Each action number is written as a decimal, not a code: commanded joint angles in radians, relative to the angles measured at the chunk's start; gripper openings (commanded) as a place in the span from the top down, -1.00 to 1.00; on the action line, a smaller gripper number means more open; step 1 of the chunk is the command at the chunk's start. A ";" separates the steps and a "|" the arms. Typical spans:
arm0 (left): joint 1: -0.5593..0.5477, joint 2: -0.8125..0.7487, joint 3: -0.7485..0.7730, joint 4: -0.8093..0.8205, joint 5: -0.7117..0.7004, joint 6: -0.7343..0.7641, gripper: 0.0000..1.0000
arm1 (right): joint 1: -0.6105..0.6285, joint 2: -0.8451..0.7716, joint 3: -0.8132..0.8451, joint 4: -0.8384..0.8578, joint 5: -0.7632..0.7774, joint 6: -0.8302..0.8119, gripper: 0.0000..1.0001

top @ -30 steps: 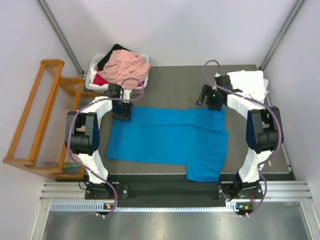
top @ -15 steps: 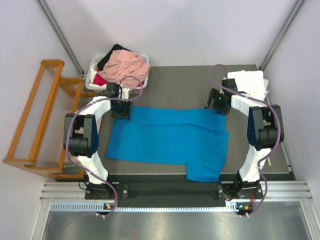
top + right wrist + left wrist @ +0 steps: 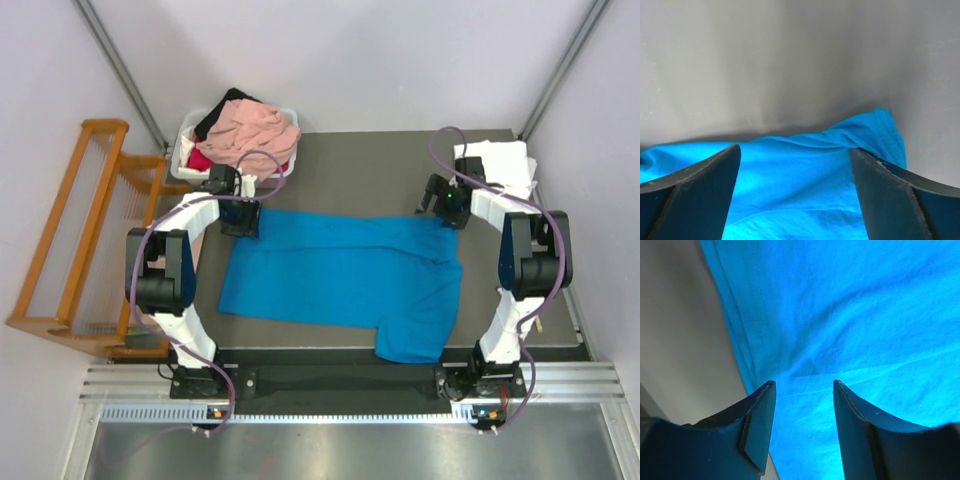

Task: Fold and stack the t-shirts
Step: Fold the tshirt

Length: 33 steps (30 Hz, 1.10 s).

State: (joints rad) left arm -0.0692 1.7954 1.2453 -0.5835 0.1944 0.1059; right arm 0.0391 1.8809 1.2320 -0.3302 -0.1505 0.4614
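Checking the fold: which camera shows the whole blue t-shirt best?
The top external view: the whole blue t-shirt lies spread on the table. The left wrist view shows only creased cloth by its edge; the right wrist view shows just one bunched corner.

No writing, label, brand, number or sign can be read in any of the three views.
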 commanded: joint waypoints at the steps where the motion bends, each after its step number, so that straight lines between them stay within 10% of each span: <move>1: 0.005 -0.054 0.006 0.008 0.010 0.002 -0.08 | 0.059 -0.078 0.053 -0.049 0.034 -0.062 -0.88; 10: 0.134 -0.168 0.062 -0.067 0.160 -0.037 -0.14 | 0.274 -0.402 -0.005 -0.194 0.190 -0.105 -0.99; 21: 0.072 -0.611 -0.282 -0.283 0.062 0.377 -0.17 | 0.665 -0.824 -0.391 -0.441 0.207 0.049 -0.99; 33: 0.074 -0.637 -0.445 -0.251 0.023 0.373 -0.17 | 1.044 -0.919 -0.546 -0.575 0.272 0.368 -0.99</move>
State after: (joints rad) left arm -0.0006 1.1412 0.8028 -0.8680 0.2188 0.4637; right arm 0.9863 0.9775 0.6903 -0.8570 0.0528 0.6941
